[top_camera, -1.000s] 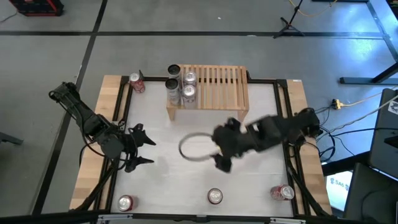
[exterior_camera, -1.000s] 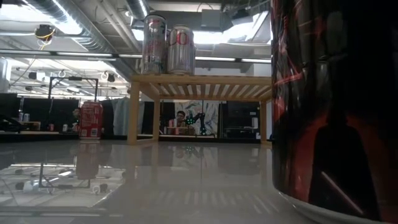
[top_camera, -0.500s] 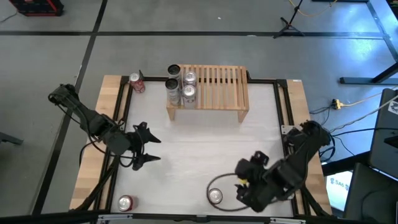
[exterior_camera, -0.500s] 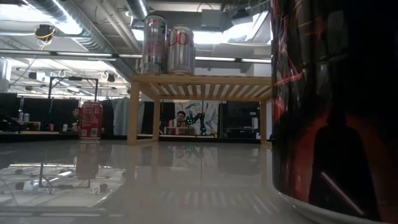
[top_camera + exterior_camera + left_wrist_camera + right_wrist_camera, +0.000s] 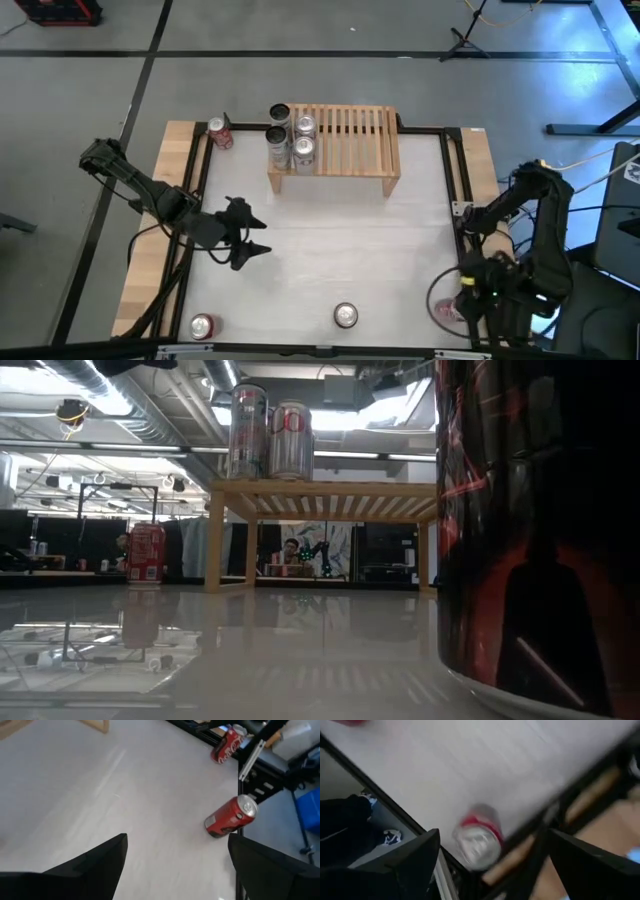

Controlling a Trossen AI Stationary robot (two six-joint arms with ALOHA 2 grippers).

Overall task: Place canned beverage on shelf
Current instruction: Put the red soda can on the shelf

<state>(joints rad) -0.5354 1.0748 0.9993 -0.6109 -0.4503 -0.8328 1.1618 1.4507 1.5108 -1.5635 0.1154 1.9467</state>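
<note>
The pale slatted shelf stands at the table's far side with two silver cans on its left part; they also show on top of it in the low view. Two dark-topped cans stand at its left end. A red can stands on its base at the near right corner. My right gripper hangs open above it, pointing down, with the can showing between its fingers. My left gripper hovers open over the table's left half and holds nothing.
A red can stands at the far left, another at the near left, and a silver-topped can at the near middle; the last looms dark in the low view. Black rails frame the white table.
My right gripper has swung from the table's middle to the near right corner, sinking and rolling its wrist, and now hangs over the red can there. My left gripper has drifted a little toward the table's right and rolled. Both stay open. No can has moved.
</note>
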